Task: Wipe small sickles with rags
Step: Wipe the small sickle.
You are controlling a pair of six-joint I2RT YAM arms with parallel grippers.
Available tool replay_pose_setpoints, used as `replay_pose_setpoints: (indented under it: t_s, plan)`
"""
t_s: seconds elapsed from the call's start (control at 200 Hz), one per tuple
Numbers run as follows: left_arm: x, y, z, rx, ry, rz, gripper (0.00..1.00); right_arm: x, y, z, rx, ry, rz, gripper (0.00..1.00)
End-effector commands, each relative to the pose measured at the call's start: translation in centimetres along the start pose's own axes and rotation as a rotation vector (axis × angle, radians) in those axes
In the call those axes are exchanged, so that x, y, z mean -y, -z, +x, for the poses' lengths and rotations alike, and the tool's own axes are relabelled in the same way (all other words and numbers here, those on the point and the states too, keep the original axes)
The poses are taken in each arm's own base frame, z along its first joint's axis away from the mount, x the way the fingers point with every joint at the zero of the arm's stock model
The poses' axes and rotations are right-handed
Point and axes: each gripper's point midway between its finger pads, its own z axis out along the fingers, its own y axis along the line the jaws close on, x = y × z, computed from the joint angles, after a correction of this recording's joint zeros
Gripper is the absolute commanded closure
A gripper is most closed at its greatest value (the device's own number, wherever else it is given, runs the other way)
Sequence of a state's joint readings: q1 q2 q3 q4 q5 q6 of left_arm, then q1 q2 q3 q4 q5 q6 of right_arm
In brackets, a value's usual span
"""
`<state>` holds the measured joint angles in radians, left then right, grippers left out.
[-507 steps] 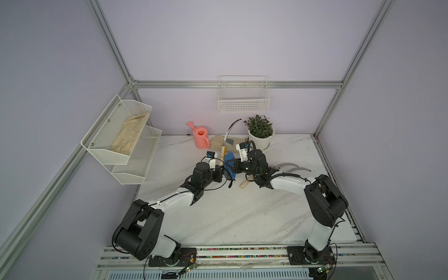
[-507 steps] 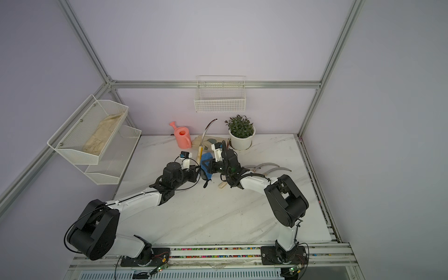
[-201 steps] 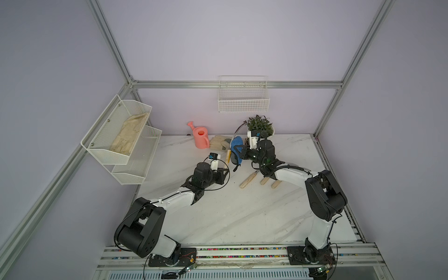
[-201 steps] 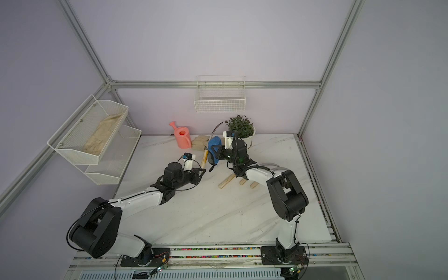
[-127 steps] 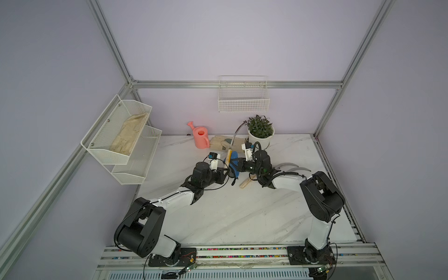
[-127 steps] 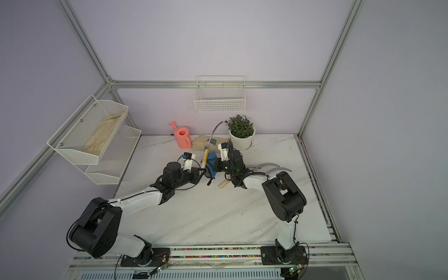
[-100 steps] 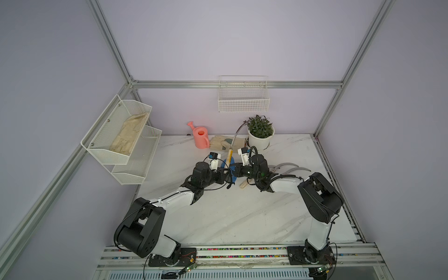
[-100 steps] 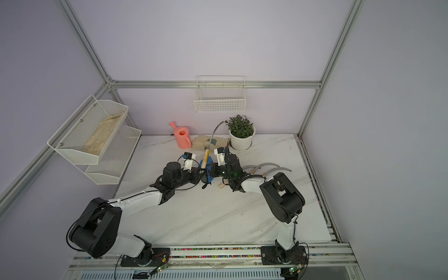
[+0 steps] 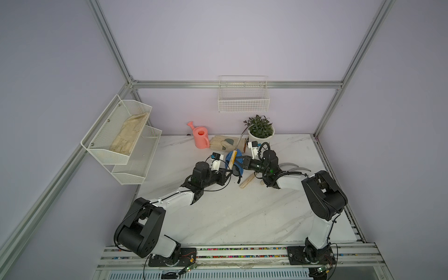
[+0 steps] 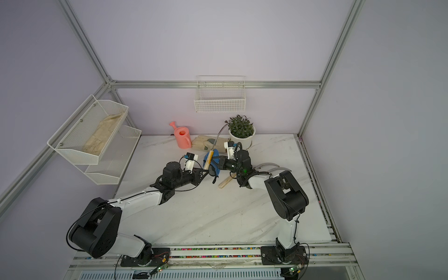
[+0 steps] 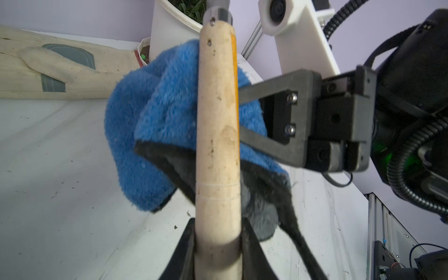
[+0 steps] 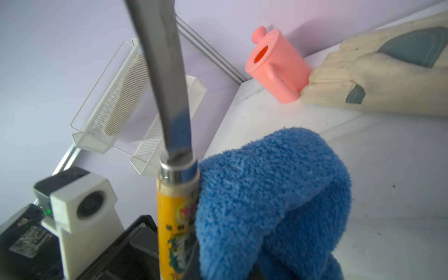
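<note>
Hiding right gripper (image 9: 240, 164) tips, rag (image 11: 169, 109) touches sickle (image 11: 217, 135).

Rag (image 11: 164, 101) against sickle (image 11: 217, 121), gloves (image 9: 221, 143) behind, watering can (image 9: 200, 138) left of gloves.

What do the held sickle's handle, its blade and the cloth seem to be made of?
Handle: probably bare wood, pale, matte, with dark specks. Blade: metal, grey with a dull sheen. Cloth: likely microfibre, blue, fuzzy plush pile.

Plush rag (image 11: 169, 101), matt wooden handle (image 11: 217, 121), smooth metal blade (image 12: 167, 84)
</note>
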<state>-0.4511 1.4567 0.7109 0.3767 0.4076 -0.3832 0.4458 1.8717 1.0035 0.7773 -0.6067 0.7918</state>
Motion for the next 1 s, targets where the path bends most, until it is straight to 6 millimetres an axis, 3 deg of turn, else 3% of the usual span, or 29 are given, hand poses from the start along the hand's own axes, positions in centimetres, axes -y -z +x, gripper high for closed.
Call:
replay_pose_setpoints:
  t_s: [0.0,0.34,0.605,0.85,0.99]
  plan:
    - [1.1,0.1,-1.6,0.034,-0.060,0.038,1.00,-4.6,1.0,-4.1,0.080,0.060,-0.144,1.00]
    - [1.0,-0.6,-1.1,-0.002,-0.094,0.025,1.00,-5.2,1.9,-7.2,0.111,0.058,-0.210,1.00]
    - [-0.4,-1.8,-0.6,-0.038,-0.112,-0.052,1.00,-7.3,3.0,-11.8,0.150,0.060,-0.272,1.00]
    - [-0.7,-2.2,-0.4,-0.051,-0.126,-0.073,1.00,-9.7,6.6,-16.1,0.225,0.083,-0.295,1.00]
    - [-0.6,-2.1,-0.5,-0.048,-0.129,-0.073,1.00,-11.5,8.9,-17.0,0.266,0.124,-0.296,1.00]
